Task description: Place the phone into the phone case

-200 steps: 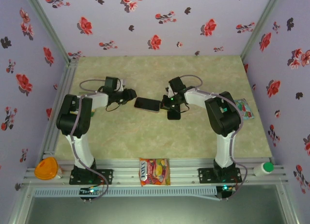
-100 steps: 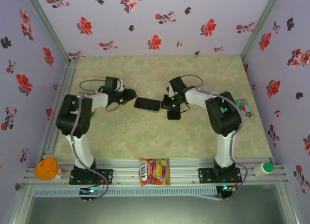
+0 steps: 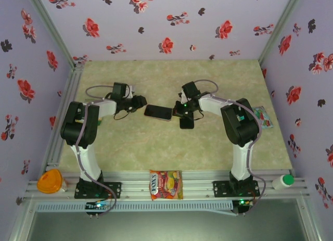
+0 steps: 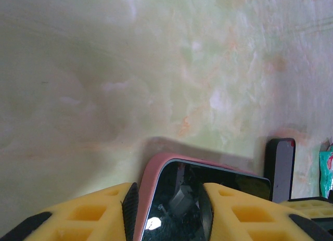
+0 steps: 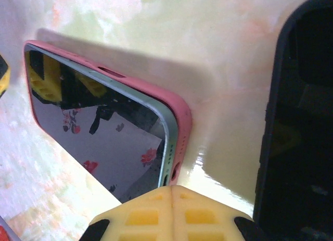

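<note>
The table (image 3: 156, 152) is a smooth, marbled green-beige sheet with a slight sheen. At its middle, between the two arms, lies the phone (image 3: 158, 112): a flat slab with glossy black glass that mirrors the flowered walls, and a thin pale-green rim. It sits inside the case (image 5: 177, 116), a matte pink shell with rounded corners and small cut-outs along its edge.

The left gripper (image 4: 169, 199) is part open at one end of the phone, its yellow honeycombed fingers (image 4: 99, 212) on either side. The right gripper (image 5: 171, 197) is pressed shut, its tips at the opposite corner of the case. Just beside it lies a black slab (image 5: 299, 121) with rounded corners and a dull finish.
</note>
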Tool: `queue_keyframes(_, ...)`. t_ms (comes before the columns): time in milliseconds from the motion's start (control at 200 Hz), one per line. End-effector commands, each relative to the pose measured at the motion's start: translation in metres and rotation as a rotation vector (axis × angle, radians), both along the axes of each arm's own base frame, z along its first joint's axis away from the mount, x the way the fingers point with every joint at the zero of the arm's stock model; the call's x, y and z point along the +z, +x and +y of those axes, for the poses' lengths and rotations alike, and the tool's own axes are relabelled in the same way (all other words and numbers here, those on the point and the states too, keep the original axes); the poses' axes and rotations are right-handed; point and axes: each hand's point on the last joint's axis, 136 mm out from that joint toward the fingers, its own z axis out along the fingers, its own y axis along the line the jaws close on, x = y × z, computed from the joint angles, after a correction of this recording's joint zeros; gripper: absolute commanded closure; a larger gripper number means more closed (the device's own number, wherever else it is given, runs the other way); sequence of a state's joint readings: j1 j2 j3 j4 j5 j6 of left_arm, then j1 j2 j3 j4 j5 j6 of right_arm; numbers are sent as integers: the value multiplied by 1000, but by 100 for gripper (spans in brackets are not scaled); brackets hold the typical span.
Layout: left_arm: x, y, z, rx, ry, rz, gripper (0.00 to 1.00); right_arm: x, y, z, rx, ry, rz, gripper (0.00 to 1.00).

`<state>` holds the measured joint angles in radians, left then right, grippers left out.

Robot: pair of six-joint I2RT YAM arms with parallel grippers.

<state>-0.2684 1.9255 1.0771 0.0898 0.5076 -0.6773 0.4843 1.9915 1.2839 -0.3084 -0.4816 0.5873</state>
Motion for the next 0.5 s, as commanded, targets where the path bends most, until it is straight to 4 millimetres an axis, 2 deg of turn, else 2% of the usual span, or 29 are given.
queue_keyframes(0, -10, -3, -1, -5, 15, 13, 60, 17, 10, 7, -9, 43, -22, 94)
queue_keyframes(495, -9, -2, -1, -6, 15, 9, 60, 4, 10, 9, -12, 43, 8, 94)
